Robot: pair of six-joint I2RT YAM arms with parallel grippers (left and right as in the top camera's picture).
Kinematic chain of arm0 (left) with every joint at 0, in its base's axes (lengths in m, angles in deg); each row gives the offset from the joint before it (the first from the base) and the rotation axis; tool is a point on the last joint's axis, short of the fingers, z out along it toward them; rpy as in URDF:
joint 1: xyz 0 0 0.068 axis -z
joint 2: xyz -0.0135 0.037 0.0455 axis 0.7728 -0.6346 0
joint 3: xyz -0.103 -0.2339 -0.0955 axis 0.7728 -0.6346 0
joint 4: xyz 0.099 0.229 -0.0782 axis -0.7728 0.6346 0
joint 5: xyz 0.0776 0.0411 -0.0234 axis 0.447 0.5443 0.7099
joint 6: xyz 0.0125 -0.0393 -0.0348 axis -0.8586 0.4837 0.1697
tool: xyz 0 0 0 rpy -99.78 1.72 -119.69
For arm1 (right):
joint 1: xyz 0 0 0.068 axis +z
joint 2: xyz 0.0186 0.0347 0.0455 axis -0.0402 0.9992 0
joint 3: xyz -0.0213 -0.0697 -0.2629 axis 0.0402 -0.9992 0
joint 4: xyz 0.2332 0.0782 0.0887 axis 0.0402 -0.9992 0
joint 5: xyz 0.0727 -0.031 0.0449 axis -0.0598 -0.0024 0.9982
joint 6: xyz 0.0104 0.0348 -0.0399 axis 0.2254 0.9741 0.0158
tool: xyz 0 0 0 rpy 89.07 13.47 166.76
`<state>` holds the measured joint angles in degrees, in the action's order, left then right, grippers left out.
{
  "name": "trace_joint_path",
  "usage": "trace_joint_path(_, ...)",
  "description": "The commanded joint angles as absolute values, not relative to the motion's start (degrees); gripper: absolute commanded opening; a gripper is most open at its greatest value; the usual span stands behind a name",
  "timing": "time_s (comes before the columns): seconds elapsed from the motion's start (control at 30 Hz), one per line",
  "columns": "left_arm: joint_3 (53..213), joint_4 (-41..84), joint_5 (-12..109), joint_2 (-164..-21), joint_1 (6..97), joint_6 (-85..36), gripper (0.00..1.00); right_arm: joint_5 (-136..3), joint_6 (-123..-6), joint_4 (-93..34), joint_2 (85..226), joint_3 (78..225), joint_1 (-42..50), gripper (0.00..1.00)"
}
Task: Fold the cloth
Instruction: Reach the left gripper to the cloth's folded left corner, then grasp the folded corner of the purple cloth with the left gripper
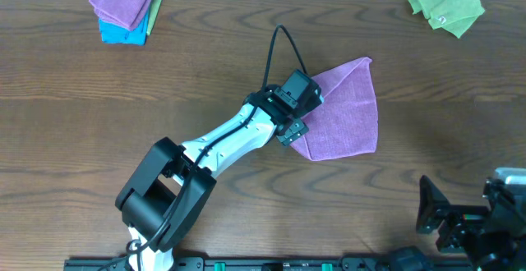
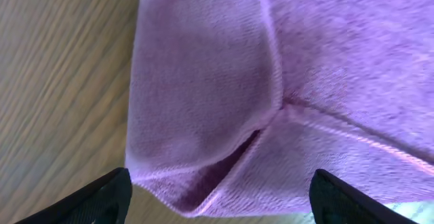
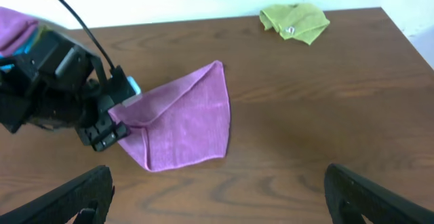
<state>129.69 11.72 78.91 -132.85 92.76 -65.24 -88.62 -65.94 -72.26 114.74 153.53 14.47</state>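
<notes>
Table point(image 1: 82, 98): brown wood, big and flat, a good spot to press a cloth down.

Left arm point(image 1: 222, 144): white and black, reaching from the near edge out to the middle, so as to get to the cloth.

Purple cloth point(image 1: 345, 111): lying flat in the middle of the table, a bit to the right. Folded over into an uneven four-sided shape, point toward the far side. Two layers seen at the near corner point(image 2: 224, 176), top one not lined up quite neatly with the one under it. Looks part way folded, likely one more fold to go.

Right gripper point(image 3: 220, 203): parked low at the near right corner, well apart from the cloth. Fingers spread wide, nothing between them. Likely waiting out of the way.

Pile of cloths point(image 1: 125, 8): far left corner, purple on top, green and blue under. Looks like the done pile.

Green cloth point(image 1: 445, 8): far right corner, all crumpled, not folded yet.

Left gripper point(image 2: 224, 203): right over the near left corner of the purple cloth. Fingers wide apart, one on each side of that corner, not pinching anything. Touching the cloth or just above it: cannot tell. Good place to grab the corner next, or just let go of it.
</notes>
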Motion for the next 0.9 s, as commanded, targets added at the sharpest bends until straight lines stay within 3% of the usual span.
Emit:
trace_joint_path(0.0, 131.18, 10.7, 75.0, -133.7, 92.63, -66.66, 0.78, -89.45, -64.83, -73.16, 114.95, 153.57, 13.73, 0.99)
trace_joint_path(0.17, 131.2, 8.62, 74.49, -134.34, 92.63, -67.75, 0.63, -89.45, -64.81, -75.04, 114.95, 153.57, 13.73, 0.99)
trace_joint_path(0.5, 131.14, 9.56, 67.39, -134.36, 92.61, -74.64, 0.62, -89.47, -64.83, -76.11, 114.95, 153.57, 13.73, 0.99)
trace_joint_path(0.87, 131.09, 8.73, 67.24, -137.27, 90.29, -78.68, 0.64, -89.45, -64.83, -76.11, 114.95, 153.57, 13.73, 0.99)
